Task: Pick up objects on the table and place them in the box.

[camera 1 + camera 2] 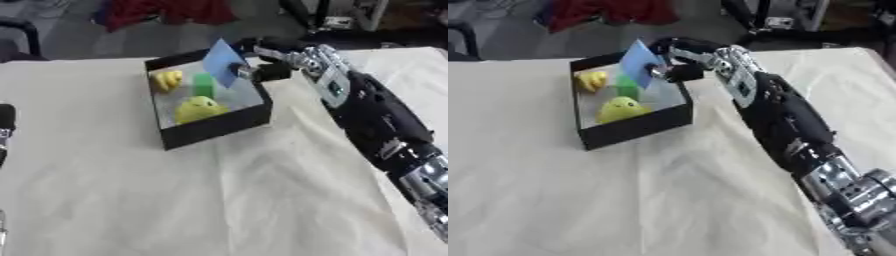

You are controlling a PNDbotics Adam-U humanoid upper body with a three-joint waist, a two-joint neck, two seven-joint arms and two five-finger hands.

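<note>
A black box (219, 127) stands on the white cloth at the upper middle. Inside it lie a yellow rounded thing (198, 108), a green block (204, 85) and a yellow crinkled thing (167, 80). My right hand (273, 62) reaches in from the right and hangs over the box's far right corner, its fingers and thumb pinched on a flat blue piece (222, 62), which is tilted above the box's opening. At the left edge only a dark bit of my left arm (5, 131) shows; its hand is out of sight.
The white cloth (227, 190) covers the whole table in front of the box. Beyond the far edge are a red cloth (166, 11) and dark equipment (337, 15) on the floor.
</note>
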